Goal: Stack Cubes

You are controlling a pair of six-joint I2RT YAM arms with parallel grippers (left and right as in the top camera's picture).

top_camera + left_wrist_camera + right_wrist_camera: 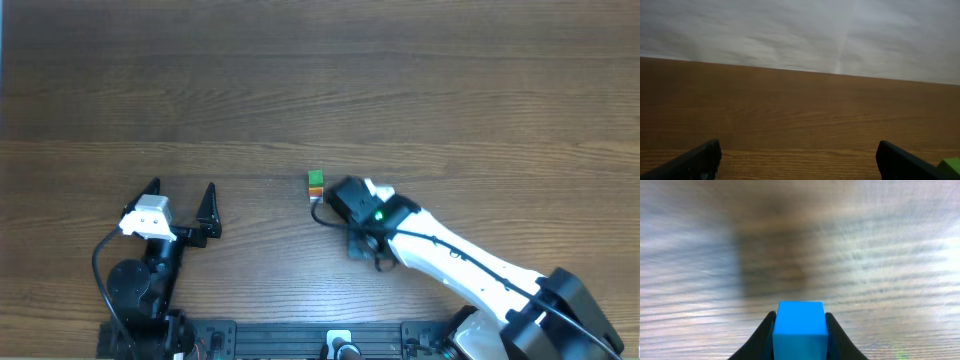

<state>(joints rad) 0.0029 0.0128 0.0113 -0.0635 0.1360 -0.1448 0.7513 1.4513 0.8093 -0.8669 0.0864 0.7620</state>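
Note:
A blue cube (800, 330) is clamped between the fingers of my right gripper (800, 322), which hangs a little above the wooden table. From above, the right gripper (342, 200) sits just right of a small stack: a green cube (316, 178) on top of an orange cube (316, 190). My left gripper (181, 200) stands open and empty at the left front of the table, well away from the stack. A corner of the green cube (951, 165) peeks in beside one left finger.
The wooden table (320, 90) stretches bare toward the far side. The arms' base rail (320, 340) runs along the near edge. A pale wall (800, 30) rises behind the table.

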